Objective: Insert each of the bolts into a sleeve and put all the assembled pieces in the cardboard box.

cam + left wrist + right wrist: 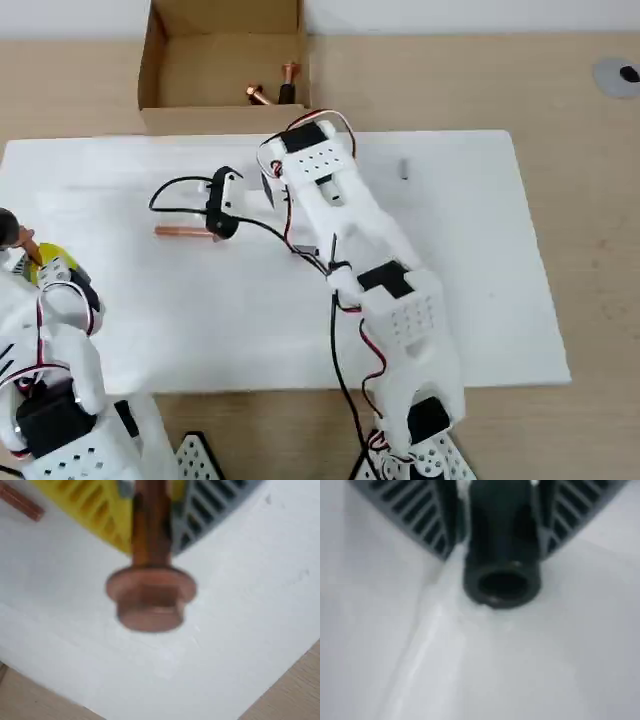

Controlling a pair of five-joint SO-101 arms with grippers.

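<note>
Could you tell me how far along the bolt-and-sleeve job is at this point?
Done: two copper pieces lie in the cardboard box. In hand: the left gripper holds a bolt, the right gripper a sleeve, not yet joined. Remaining: a spare bolt on the white mat, plus boxing both.

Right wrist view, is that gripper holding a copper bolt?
No, the right gripper is shut on a black hollow sleeve, whose open round end is plainly visible.
</note>
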